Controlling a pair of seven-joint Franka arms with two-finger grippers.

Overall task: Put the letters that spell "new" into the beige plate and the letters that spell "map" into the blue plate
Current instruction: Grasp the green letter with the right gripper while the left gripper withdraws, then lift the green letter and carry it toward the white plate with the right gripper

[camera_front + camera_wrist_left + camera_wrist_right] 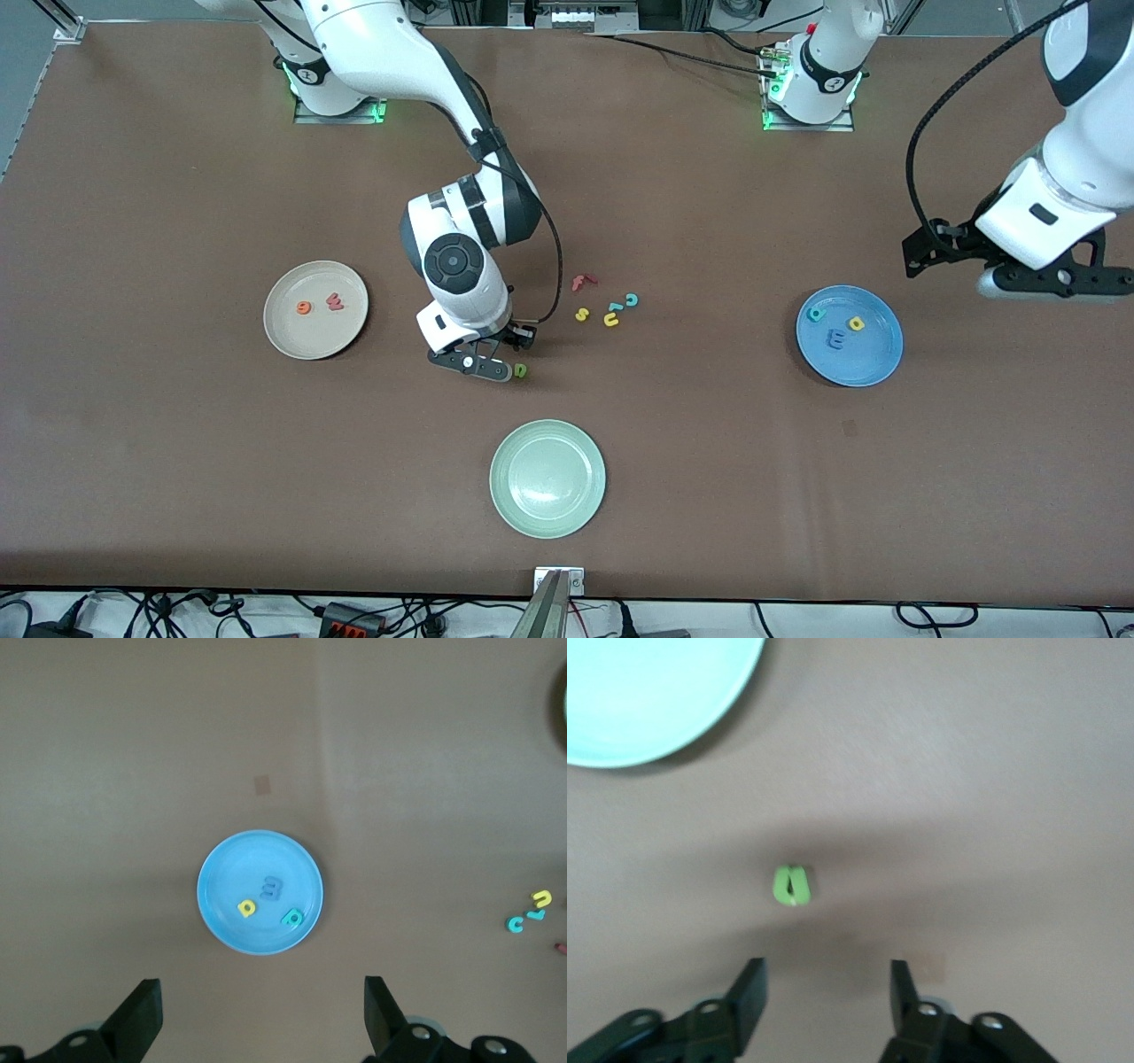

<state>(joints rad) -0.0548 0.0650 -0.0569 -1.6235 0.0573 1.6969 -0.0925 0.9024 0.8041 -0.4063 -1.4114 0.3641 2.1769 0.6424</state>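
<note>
The beige plate (310, 341) holds the orange "e" (304, 307) and the red-pink "w" (335, 301). The green "n" (521, 370) (791, 885) lies on the bare table, between the loose letters and the pale green plate. My right gripper (493, 366) (828, 983) hangs right beside it, open, with nothing between its fingers. The blue plate (855, 363) (221, 868) holds the blue "m" (272, 888), the yellow "a" (247, 906) and the teal "p" (291, 919). My left gripper (1054, 282) (263, 1010) waits open and empty, up beside the blue plate at its end of the table.
A loose cluster lies mid-table: a red "f" (582, 282), a yellow "s" (581, 314), a yellow "u" (611, 319) and a teal "c" (632, 299). A pale green plate (547, 478) (647, 691) sits nearer the front camera than the green "n".
</note>
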